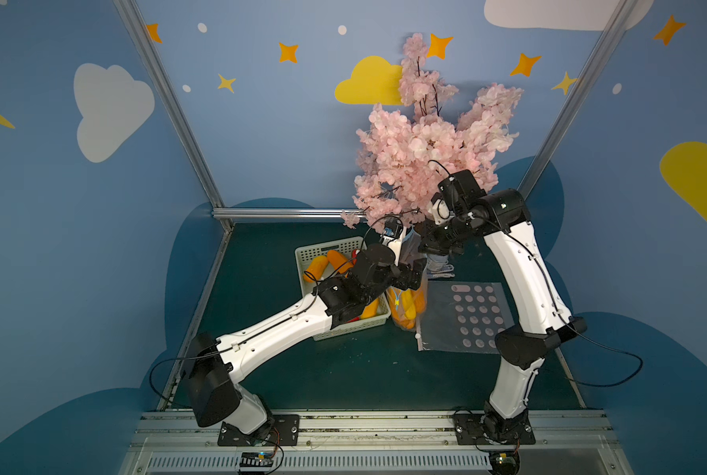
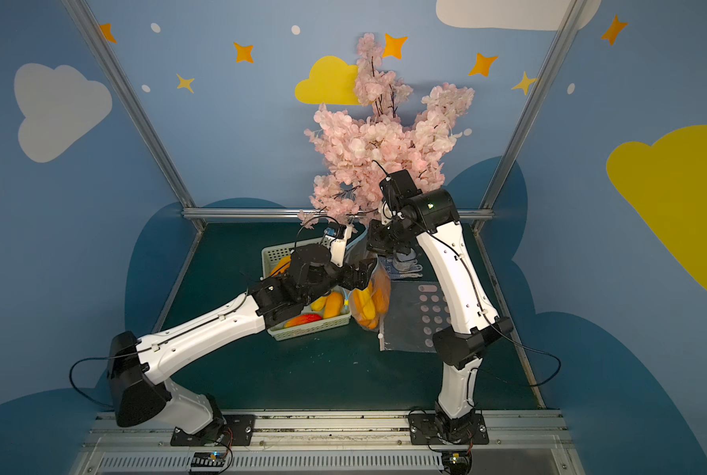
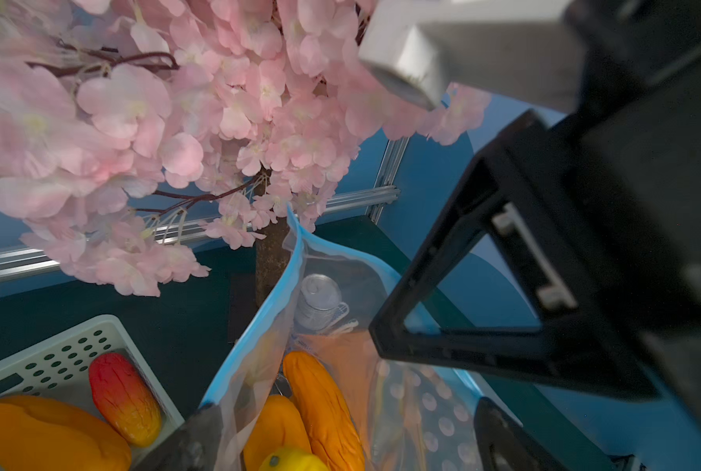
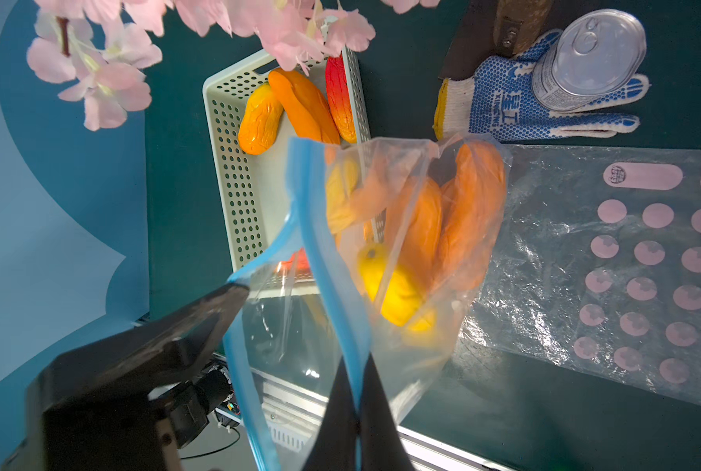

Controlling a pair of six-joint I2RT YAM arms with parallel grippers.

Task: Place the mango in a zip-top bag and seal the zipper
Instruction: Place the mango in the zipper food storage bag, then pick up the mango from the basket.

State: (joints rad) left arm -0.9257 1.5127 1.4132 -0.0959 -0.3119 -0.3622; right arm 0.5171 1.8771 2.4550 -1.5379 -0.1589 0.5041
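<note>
Orange and yellow mangoes [image 4: 471, 212] are sitting inside a clear bag [image 4: 385, 342], which is being held up near the middle of the worktop [image 1: 343, 370], between the basket [image 4: 234, 183] and a flat spare bag [image 4: 565, 285]. The right end effector [image 4: 357, 367] is pinching its blue zipper [image 4: 312, 228] tight. The left end effector [image 3: 346, 407] is gaping wide, one finger [image 3: 201, 432] touching that zipper.

Pink artificial blossom tree [image 1: 421, 140], brown trunk. Silver tin can [image 4: 589, 57] rests on white knit glove with blue dots [image 4: 503, 102], both just beside tree's trunk.
</note>
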